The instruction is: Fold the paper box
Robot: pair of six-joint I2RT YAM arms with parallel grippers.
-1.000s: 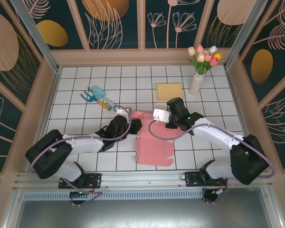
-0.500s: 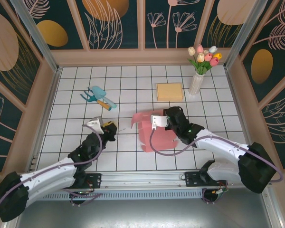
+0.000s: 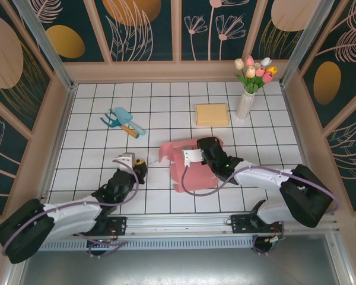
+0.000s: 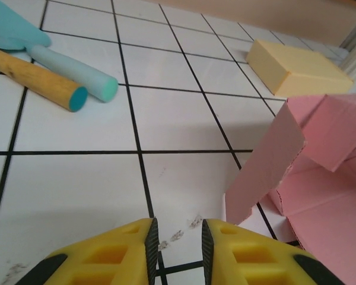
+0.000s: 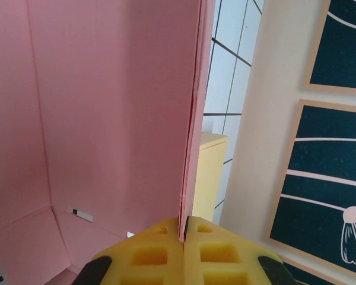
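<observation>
- Near the middle of the bench (image 3: pixel 95 124), a little toward its near edge, the pink paper box (image 3: pixel 175 151) sits half-formed with one wall raised.
- The right pincer (image 5: pixel 184 224) is clenched on that wall's edge, seemingly to hold it upright while other panels are folded.
- The left pincer (image 4: pixel 176 237) hovers low over the tiles on the box's side toward the bench's left edge, fingers slightly parted and empty. It appears to be lined up with the loose side flap (image 4: pixel 264 172) to push it inward.
</observation>
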